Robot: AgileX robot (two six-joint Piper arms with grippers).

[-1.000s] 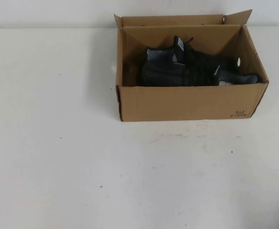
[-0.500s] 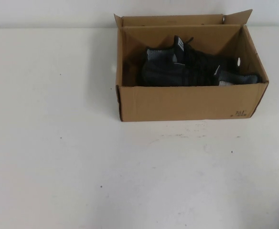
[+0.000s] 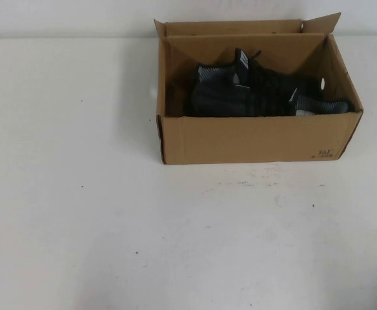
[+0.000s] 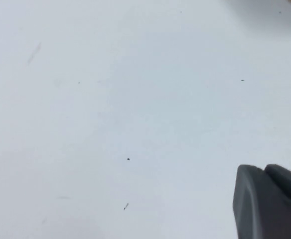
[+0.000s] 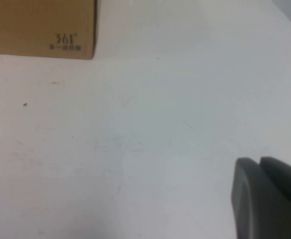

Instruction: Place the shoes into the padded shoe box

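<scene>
Well, risk: your shoes (image 3: 266, 93) already lie inside the padded shoe box (image 3: 253, 139), so little can go wrong unless an arm comes back in and knocks a wall.
Cause of a slip: the upright flaps at the far side stand loose; a careless sweep over them could shove the box across the table (image 3: 111, 213) or fold a flap onto the pair.
Shoes: black knit, grey collars, short white dashes; they lie side by side, filling the middle and right of the box, with a scrap of white showing low by the right one.
Box: brown corrugated card, a round hole in its right wall, small black print on its near right corner, standing at the far side of the table.
Left pincer (image 4: 270, 201): out of the high view, above bare table; only a dark tip shows, so you cannot tell its state.
Right pincer (image 5: 267, 196): well away from the box's printed corner; likewise, cannot tell.
</scene>
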